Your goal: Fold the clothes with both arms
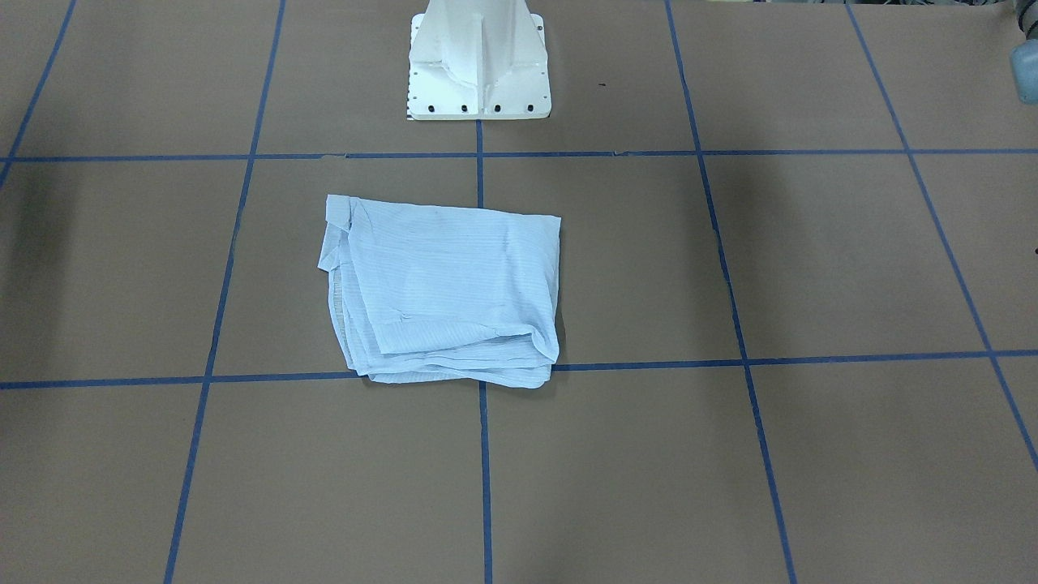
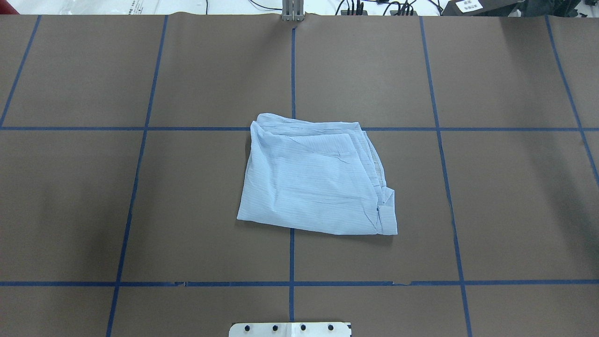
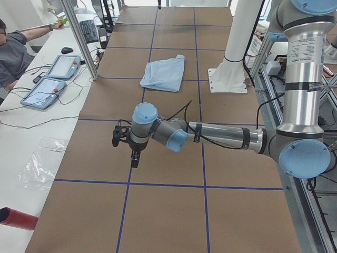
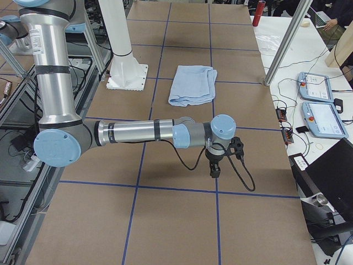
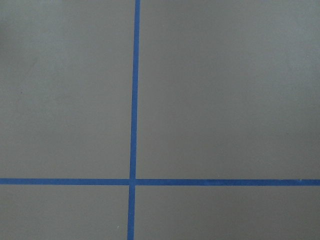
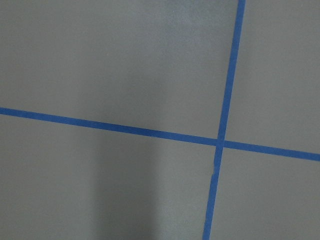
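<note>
The pale blue shirt [image 2: 313, 182] is lying folded into a rough rectangle at the centre of the overhead view, flat on the brown table [image 2: 187, 70]. It is straddling the vertical line of blue tape [image 2: 293, 70], and its upper edge is overlapping the horizontal line there. Several stacked layers are showing along its upper and right edges. A small flap is sitting at its lower right corner, possibly a cuff; the view is too coarse to confirm.

In the front-facing view the shirt [image 1: 454, 284] is lying just left of centre, below the white pedestal base [image 1: 478, 65] and apart from it.

In the left side view the left arm [image 3: 221, 136] is reaching across mid-frame from the right edge. The left gripper [image 3: 135, 162] is pointing down over bare table, well apart from the shirt [image 3: 163, 73] in the upper middle. I cannot tell how its jaws are standing.

In the right side view the right arm [image 4: 132, 132] is reaching likewise from the left edge. The right gripper [image 4: 213, 173] is hanging over bare table, well apart from the shirt [image 4: 192, 84]. Its jaw state cannot be judged either.

Both wrist views are showing only brown surface and crossing tape lines.

A person [image 3: 13, 58] is sitting at the upper left of the left side view, beside two teach pendants [image 3: 52, 76].
</note>
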Tool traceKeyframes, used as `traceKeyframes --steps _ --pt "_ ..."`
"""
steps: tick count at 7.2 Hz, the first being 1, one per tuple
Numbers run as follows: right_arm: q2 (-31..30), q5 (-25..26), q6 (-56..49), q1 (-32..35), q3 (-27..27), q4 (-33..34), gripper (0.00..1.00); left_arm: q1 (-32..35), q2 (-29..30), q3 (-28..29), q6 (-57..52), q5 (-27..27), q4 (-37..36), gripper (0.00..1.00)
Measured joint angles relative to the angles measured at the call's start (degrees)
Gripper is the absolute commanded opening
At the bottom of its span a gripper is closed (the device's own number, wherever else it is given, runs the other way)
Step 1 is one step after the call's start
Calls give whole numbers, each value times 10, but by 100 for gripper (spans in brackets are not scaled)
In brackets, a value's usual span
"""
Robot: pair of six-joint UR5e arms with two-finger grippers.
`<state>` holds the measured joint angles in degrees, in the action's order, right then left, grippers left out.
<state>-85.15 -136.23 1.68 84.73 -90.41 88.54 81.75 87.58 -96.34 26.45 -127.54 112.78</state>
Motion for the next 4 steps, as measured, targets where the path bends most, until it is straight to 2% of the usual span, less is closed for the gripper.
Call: traceKeyframes --steps 2,4 --pt "-4 -1 22 3 1 4 100 2 -5 -1 -16 -3 -43 99" --pt "-15 -4 27 11 -2 6 100 14 -2 -18 -118 -3 -147 99"
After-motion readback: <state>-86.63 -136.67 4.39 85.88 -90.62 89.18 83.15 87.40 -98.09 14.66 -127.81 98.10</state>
